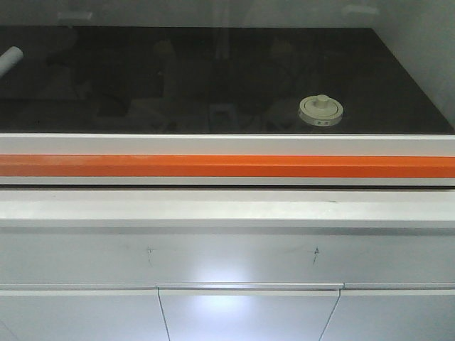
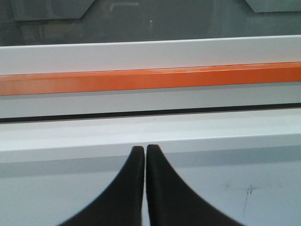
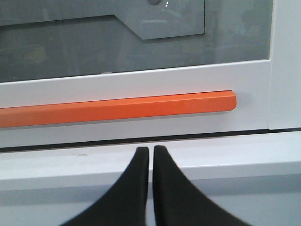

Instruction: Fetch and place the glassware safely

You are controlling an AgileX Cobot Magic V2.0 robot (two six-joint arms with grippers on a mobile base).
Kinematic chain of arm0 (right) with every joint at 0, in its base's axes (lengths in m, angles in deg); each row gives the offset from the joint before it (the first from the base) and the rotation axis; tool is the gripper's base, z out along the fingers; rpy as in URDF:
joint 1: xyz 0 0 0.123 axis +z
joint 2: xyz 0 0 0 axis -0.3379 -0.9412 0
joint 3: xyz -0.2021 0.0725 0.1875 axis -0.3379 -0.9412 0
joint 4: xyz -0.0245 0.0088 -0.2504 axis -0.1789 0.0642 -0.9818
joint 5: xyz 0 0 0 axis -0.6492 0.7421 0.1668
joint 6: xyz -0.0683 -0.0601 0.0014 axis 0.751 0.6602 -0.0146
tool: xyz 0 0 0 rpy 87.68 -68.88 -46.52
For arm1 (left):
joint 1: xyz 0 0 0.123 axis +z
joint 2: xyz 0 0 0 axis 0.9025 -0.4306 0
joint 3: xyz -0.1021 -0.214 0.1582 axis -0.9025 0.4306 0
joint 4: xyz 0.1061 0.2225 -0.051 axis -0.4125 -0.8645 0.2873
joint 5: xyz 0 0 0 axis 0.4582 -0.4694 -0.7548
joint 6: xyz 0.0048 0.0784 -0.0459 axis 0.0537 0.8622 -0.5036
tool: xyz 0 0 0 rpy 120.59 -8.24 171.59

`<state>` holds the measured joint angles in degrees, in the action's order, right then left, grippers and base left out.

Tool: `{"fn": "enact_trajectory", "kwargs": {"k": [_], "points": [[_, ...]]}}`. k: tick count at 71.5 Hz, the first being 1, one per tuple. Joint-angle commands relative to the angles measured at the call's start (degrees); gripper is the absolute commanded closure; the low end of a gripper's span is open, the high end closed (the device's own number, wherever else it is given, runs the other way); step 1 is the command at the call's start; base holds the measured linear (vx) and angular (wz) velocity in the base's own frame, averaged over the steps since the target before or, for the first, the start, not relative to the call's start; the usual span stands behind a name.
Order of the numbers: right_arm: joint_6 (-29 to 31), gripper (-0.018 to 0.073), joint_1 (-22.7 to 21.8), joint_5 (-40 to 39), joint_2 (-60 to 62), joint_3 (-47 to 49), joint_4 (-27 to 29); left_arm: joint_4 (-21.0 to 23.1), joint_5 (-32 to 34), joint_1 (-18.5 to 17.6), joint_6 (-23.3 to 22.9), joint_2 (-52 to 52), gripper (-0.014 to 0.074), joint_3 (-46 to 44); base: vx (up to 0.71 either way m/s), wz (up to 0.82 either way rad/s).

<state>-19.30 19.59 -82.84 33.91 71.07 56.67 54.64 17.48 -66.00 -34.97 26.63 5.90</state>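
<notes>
The jar (image 1: pixel 320 110) is sitting right of centre on the dark worktop (image 1: pixel 398 85) behind the glass screen (image 1: pixel 213 71). The left tool (image 2: pixel 145 149) and right tool (image 3: pixel 151 150) are both pointing at the orange handle (image 1: pixel 227 166), pinched narrow and holding nothing; fetching is barely starting, probably calling for raising that screen first

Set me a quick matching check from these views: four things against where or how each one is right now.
Things
1. lidded glass jar
2. white tube
3. orange bar
4. left gripper

Place or state
a. shut, holding nothing
b. far left edge of the black surface
c. runs across the white frame
d. right of centre on the black surface

Pairs: 1-d, 2-b, 3-c, 4-a.
</notes>
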Motion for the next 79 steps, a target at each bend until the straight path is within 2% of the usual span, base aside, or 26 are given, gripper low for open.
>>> {"fn": "enact_trajectory", "kwargs": {"k": [1,79], "points": [[0.54,0.0563,-0.13,-4.33,0.66,-1.12,-0.18,0.49,3.91,0.02,-0.36,0.66,0.0603,1.53,0.00,0.00],[0.54,0.0563,-0.13,-4.33,0.67,-1.07,-0.18,0.49,3.91,0.02,-0.36,0.66,0.0603,1.53,0.00,0.00]]}}
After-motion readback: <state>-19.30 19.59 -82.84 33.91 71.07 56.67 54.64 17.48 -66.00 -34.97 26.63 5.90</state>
